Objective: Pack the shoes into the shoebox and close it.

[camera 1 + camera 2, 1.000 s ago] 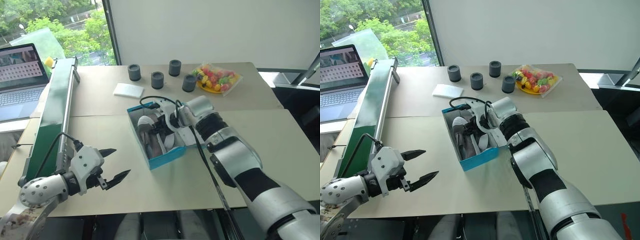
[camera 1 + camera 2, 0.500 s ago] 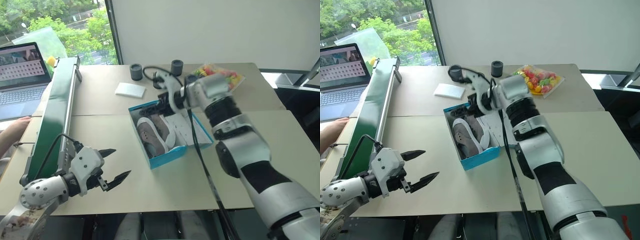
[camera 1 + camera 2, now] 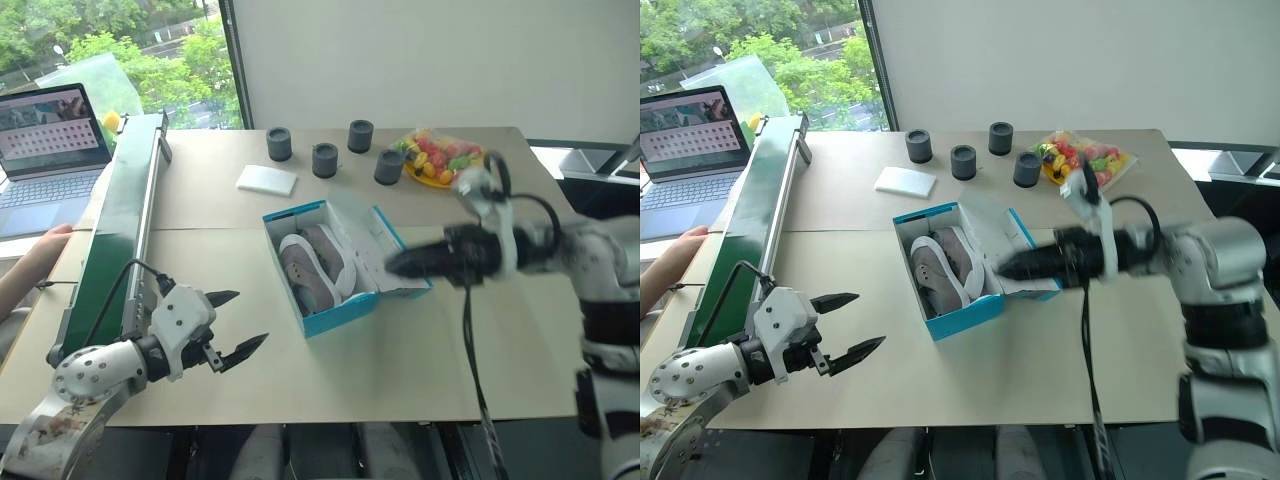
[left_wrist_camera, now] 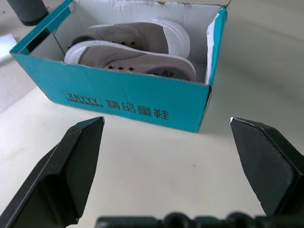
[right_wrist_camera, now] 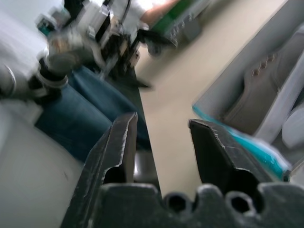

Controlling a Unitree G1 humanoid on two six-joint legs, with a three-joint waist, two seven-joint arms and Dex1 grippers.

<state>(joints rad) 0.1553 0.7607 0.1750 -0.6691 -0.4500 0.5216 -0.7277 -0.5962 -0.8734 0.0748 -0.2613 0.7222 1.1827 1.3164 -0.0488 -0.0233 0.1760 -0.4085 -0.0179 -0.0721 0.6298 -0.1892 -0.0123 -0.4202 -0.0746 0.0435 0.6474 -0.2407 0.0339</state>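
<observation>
On the beige surface [image 3: 500,300], 2 shoes [image 3: 312,268] lie inside the open shoebox [image 3: 340,312], both the left pincer [image 3: 236,323] and right pincer [image 3: 1002,270] gaping empty, so closing the lid [image 3: 385,250] comes next.

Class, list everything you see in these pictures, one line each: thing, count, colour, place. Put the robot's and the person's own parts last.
shoes: two, grey-taupe with white soles, side by side inside the shoebox
shoebox: one, bright blue, table centre, lid open
cups: four, dark grey, far side of table
pad: one, white, beside the cups
sweets bag: one, multicoloured, far right
laptop: one, open, far left
conveyor: one, green, left edge
person's hand: one, by the conveyor
left gripper: fingers open, empty
right gripper: black, at the box's right side
</observation>
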